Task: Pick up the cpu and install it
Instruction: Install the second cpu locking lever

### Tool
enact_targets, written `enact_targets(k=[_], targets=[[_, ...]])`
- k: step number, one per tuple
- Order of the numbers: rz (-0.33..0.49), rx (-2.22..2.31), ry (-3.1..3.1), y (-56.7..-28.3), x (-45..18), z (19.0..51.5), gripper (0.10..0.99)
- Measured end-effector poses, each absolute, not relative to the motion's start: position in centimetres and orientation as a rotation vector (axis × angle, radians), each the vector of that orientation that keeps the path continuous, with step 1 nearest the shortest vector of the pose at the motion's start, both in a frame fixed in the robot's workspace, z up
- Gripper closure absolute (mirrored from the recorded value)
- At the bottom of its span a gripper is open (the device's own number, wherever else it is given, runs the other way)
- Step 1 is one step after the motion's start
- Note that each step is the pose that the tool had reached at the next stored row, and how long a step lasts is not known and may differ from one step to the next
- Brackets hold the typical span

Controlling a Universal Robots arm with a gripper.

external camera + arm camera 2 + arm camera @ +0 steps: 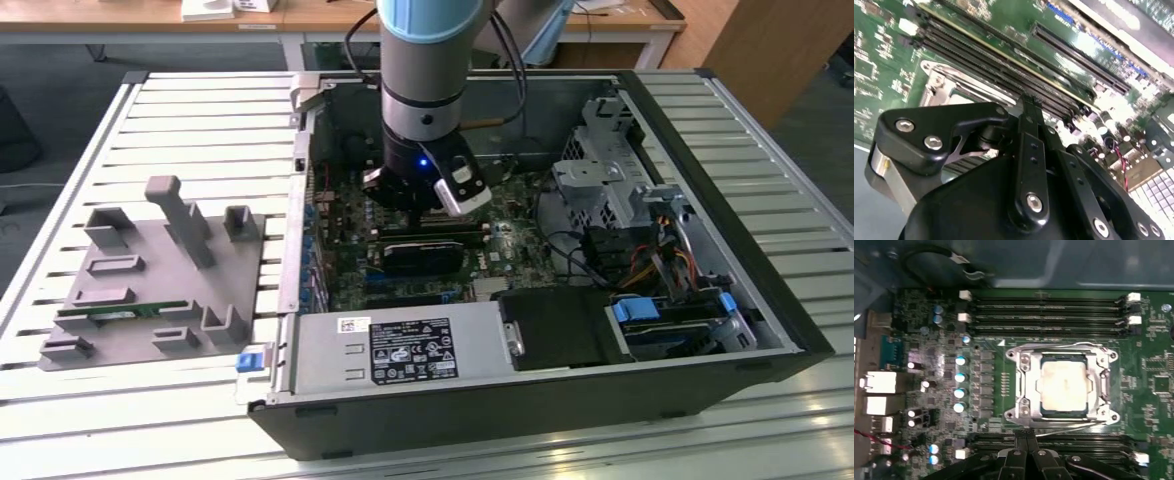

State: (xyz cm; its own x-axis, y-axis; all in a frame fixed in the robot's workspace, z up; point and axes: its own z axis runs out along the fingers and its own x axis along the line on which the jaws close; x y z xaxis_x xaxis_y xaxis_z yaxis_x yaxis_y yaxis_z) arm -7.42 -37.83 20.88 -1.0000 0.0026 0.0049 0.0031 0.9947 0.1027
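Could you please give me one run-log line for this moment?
cpu: seated in motherboard socket | hand: above board beside socket, fingers together, holding nothing | tower case: lying open

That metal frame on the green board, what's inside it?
Inside the metal frame sits the cpu, its pale silvery top facing up, seen in the first wrist view. The socket beneath it is covered by the chip. The gripper is beside the frame, not holding the cpu.

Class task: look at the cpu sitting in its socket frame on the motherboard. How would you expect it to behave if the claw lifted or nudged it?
The cpu looks flat, metal-topped and rigid, so probably stiff. Its smooth top may be slippery. Sitting low inside the socket frame, it likely resists sideways nudges.
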Motion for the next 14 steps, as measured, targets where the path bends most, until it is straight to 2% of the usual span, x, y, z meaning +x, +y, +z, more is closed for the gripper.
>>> enact_targets(k=[14], targets=[[-0.237,-0.004,-3.128,-37.84,-7.94,19.86,0.98]])
